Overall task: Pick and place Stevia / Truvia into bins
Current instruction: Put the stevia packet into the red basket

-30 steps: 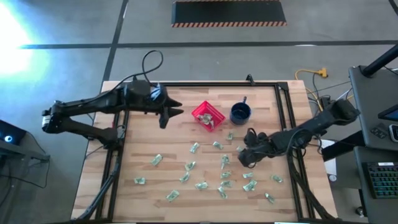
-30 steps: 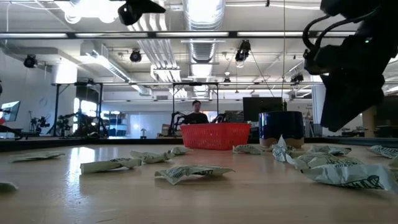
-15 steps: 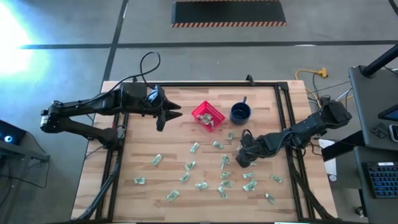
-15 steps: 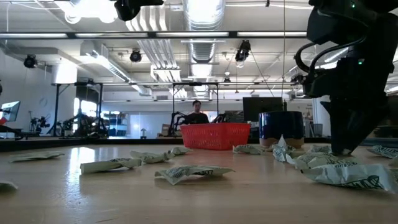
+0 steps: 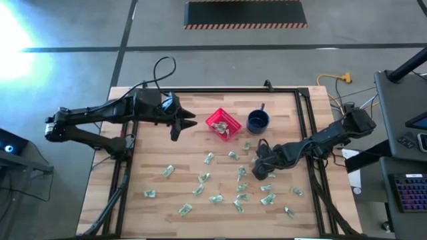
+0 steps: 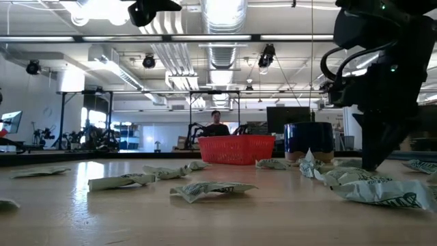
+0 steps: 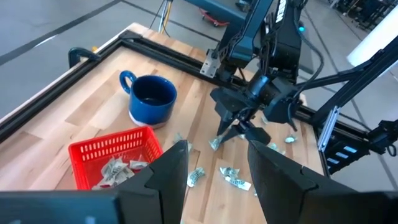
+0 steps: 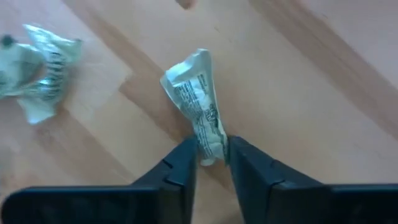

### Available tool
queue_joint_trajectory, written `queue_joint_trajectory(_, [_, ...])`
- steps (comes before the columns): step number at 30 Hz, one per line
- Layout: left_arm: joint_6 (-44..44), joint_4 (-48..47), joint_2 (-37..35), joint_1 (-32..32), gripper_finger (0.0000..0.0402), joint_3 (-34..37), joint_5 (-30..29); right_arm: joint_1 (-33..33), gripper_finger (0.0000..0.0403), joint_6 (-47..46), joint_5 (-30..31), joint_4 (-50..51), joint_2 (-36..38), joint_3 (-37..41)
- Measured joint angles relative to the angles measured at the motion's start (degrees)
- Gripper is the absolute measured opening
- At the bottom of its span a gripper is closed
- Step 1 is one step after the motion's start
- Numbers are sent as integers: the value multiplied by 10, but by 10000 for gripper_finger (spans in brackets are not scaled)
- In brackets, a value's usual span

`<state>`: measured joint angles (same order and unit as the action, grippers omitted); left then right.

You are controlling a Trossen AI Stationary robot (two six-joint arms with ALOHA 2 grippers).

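You are looking at two slim black jointed arms, each wearing a loose black cable looping off its upper link. The left tool (image 5: 187,121) is showing flat, tapered matte-black fingers (image 7: 171,169); the right tool (image 5: 254,160) is matching it.

Open wood between left gripper (image 5: 189,121) and basket (image 5: 222,125); no sachets there. Mug (image 5: 257,121) just beside basket, narrow gap between. Right gripper (image 5: 257,167) low among scattered sachets (image 5: 241,188), pinched on one sachet (image 8: 200,110). More sachets between it and basket. Table (image 5: 153,150) bare along left side; black rail (image 5: 303,107) beside mug.
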<state>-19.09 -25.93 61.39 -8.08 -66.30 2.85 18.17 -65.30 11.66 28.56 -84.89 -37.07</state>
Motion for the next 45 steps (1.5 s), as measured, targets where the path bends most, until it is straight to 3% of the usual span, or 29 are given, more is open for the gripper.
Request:
queue_joint_trajectory(8, [2, 0, 10, 0, 151, 1, 0, 0, 15, 78, -1, -63, 0, -8])
queue_joint_trajectory(14, [23, -21, 19, 0, 151, 1, 0, -4, 10, 191, 3, -118, 0, -44])
queue_joint_trajectory(24, [33, -175, 78, 0, 151, 13, -32, -52, 9, 338, 43, -118, 1, -136])
queue_joint_trajectory(33, [-7, -158, 107, 15, 151, 112, -28, -141, 9, 463, 122, -107, 0, -204])
queue_joint_trajectory(39, [-55, -98, 99, 50, 151, 171, -3, -218, 9, 495, 125, -104, 0, -207])
queue_joint_trajectory(45, [-75, -58, 88, 89, 151, 183, -2, -266, 9, 531, 108, -111, -5, -204])
